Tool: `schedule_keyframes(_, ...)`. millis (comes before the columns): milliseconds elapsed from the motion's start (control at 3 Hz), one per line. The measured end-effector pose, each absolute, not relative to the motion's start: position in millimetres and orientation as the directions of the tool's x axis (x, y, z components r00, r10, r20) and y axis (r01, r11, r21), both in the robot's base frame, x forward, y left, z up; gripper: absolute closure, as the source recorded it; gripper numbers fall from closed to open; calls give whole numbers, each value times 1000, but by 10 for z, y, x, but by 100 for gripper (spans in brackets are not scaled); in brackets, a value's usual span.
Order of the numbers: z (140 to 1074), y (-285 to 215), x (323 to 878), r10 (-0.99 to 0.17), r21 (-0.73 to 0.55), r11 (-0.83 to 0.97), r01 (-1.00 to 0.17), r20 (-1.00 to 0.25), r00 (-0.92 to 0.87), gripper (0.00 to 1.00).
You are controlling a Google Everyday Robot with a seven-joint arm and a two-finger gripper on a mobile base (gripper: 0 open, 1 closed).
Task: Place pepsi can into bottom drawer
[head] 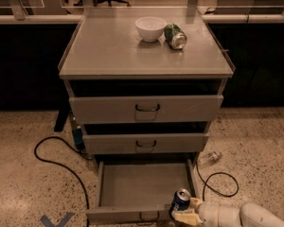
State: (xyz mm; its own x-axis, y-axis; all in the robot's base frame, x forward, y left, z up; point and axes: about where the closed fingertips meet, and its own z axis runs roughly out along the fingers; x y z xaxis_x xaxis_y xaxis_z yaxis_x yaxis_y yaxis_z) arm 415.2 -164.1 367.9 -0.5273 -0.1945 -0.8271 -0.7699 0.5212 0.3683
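Observation:
The pepsi can is dark blue with a silver top. It stands upright, held at the front right corner of the bottom drawer, which is pulled wide open with nothing on its tray floor. My gripper reaches in from the lower right on a white arm and is shut on the can, its pale fingers wrapped around the can's lower part. The can's base is hidden behind the fingers.
A white bowl and a green can lying on its side sit on the cabinet top. The two upper drawers are slightly open. A black cable loops on the floor at left, and a clear bottle and another cable lie at right.

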Motion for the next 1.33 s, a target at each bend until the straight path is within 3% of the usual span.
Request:
schedule_keyframes(333,3689,-1644,4158,-196,366,521,-771,-828,-526,100)
schedule_keyframes(667,3617,-1510,4446,-192,293,527,-798,-873,-448,100)
schedule_keyframes(1000,3812,-1226,5083,-152,187,533,-826,-938,-311,100)
schedule_keyframes(1333,3480,-1069,5262,-153,184,548,-816,-937,-314,100)
